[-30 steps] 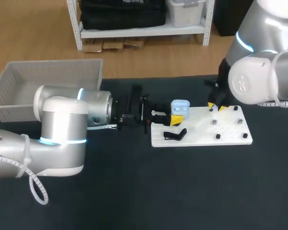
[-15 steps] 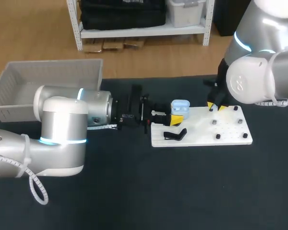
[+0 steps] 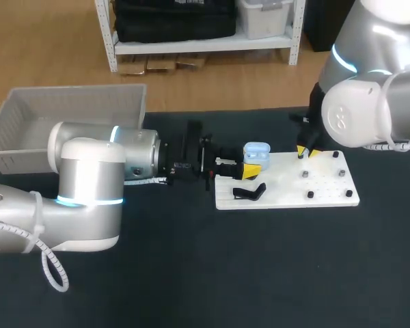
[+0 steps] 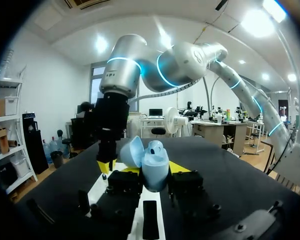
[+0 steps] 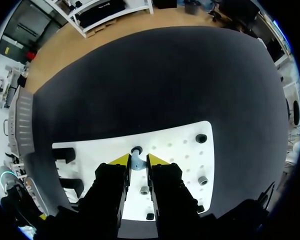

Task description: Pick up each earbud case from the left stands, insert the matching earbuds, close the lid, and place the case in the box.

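I've got the rounded pale-blue case [image 3: 257, 152], lid open, in my left claw [image 3: 249, 166]. My right claw [image 5: 138, 159] is pinched on a tiny earbud [image 5: 136, 161] over the flat white pegboard [image 3: 328, 188].

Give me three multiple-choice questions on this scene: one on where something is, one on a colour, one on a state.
1. Where is the small blue earbud?
A. between the fingers of the right gripper, over the white board
B. on the floor
C. on a metal tray

2. What colour is the earbud case?
A. black
B. light blue
C. red

3. How is the left gripper?
A. open, empty
B. shut on the earbud case
C. out of sight

Answers:
1 A, the right wrist view shows it pinched there.
2 B, head and left wrist views agree.
3 B, both fingers press its sides.
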Controlling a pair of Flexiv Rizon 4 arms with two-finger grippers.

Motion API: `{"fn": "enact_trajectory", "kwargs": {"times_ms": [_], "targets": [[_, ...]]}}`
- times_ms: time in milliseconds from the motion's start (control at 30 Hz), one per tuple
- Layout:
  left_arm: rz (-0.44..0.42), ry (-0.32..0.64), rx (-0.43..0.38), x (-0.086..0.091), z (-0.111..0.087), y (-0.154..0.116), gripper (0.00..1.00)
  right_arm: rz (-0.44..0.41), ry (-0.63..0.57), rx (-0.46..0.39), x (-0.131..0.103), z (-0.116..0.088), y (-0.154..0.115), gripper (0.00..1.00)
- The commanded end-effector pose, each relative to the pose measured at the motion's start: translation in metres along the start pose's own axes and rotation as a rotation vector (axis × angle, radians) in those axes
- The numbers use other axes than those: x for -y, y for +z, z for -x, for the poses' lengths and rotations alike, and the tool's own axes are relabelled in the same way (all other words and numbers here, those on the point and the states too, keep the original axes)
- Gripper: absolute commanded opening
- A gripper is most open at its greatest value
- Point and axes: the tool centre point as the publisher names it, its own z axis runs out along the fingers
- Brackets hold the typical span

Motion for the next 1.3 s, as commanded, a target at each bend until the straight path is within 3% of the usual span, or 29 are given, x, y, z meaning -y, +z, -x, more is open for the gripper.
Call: {"fn": "enact_trajectory", "kwargs": {"times_ms": [33,367,500,700,900,1067,1300], "targets": [[-0.001,0.0,0.001,-0.001,0.0,0.0,0.0,-0.001,-0.002,0.015,0.0,-0.006,-0.01,0.0],[-0.001,0.0,0.001,-0.001,0.0,0.0,0.0,0.003,0.029,0.047,0.0,-0.014,-0.048,0.0],[-0.001,0.0,0.001,-0.001,0.0,0.0,0.0,-0.039,0.073,0.051,0.002,-0.02,-0.072,0.0],[-0.001,0.0,0.001,-0.001,0.0,0.0,0.0,-0.145,0.172,0.035,-0.001,-0.043,-0.119,0.0],[-0.001,0.0,0.001,-0.001,0.0,0.0,0.0,-0.173,0.189,0.041,-0.017,-0.075,-0.154,0.0],[-0.001,0.0,0.001,-0.001,0.0,0.0,0.0,-0.176,0.195,0.014,-0.036,-0.101,-0.172,0.0],[-0.001,0.0,0.001,-0.001,0.0,0.0,0.0,-0.176,0.195,0.014,-0.036,-0.101,-0.172,0.0]]}}
